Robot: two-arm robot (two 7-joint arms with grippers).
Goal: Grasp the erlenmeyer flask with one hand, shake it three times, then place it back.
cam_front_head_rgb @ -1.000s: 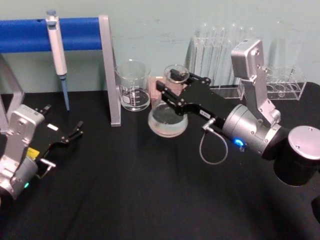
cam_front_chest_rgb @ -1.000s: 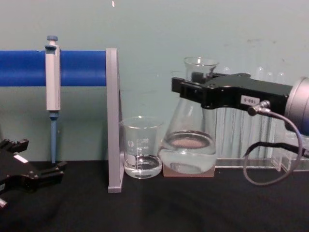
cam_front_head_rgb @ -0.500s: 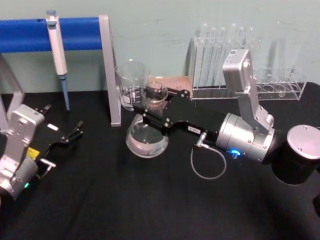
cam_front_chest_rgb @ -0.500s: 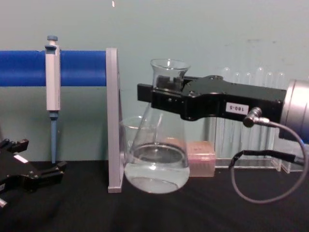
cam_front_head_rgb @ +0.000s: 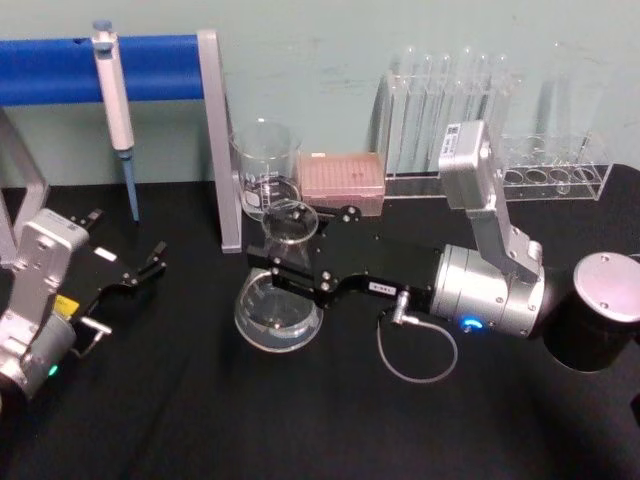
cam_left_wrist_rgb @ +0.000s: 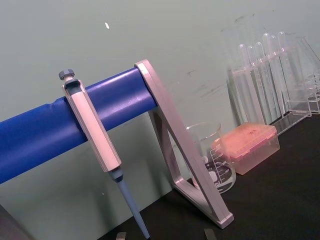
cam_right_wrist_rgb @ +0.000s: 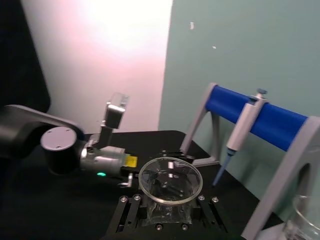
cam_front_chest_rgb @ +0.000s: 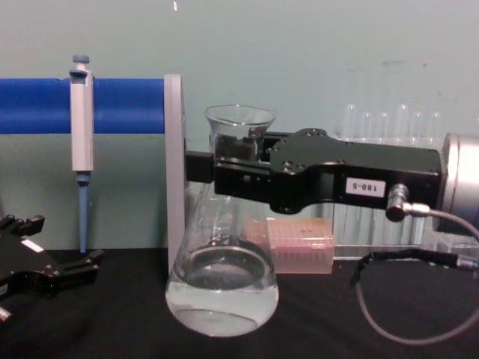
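Swung leftward, the clear conical erlenmeyer flask (liquid pooled in its wide base) is held neck-clamped by the black right gripper, while the left gripper lies idle, fingers apart.
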